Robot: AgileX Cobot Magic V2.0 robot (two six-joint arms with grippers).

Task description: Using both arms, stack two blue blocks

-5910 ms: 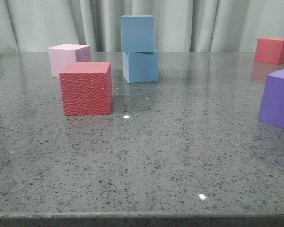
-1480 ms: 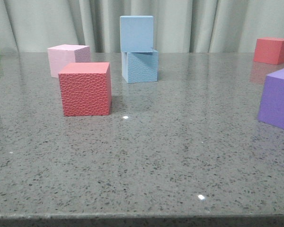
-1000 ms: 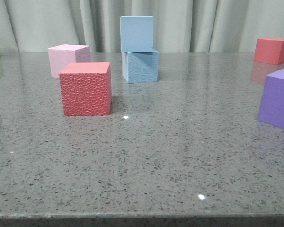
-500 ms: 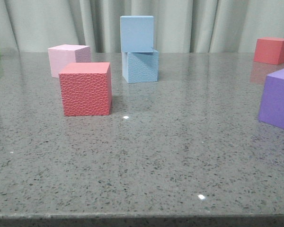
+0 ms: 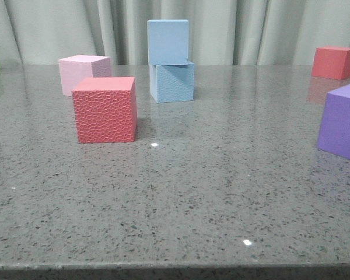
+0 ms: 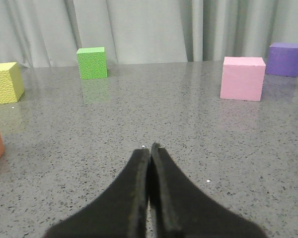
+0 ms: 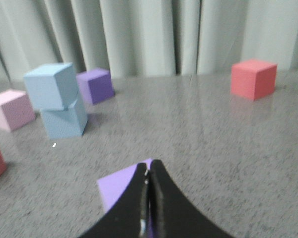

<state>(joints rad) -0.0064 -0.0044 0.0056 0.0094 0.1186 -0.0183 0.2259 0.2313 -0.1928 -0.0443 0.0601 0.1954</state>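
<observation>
Two pale blue blocks stand stacked at the back middle of the table: the upper block (image 5: 168, 41) sits on the lower block (image 5: 172, 82), turned a little against it. The stack also shows in the right wrist view, upper block (image 7: 50, 85) on lower block (image 7: 64, 122). No gripper shows in the front view. My left gripper (image 6: 150, 148) is shut and empty, low over bare table, far from the stack. My right gripper (image 7: 149, 166) is shut and empty, above a purple cube (image 7: 120, 188).
A red cube (image 5: 105, 109) stands in front left of the stack, a pale pink cube (image 5: 83, 73) behind it. A purple cube (image 5: 341, 121) is at the right edge, another red cube (image 5: 335, 62) at the back right. Green (image 6: 92, 62) and yellow (image 6: 5, 82) cubes lie further left, another purple cube (image 6: 285, 58) behind the stack.
</observation>
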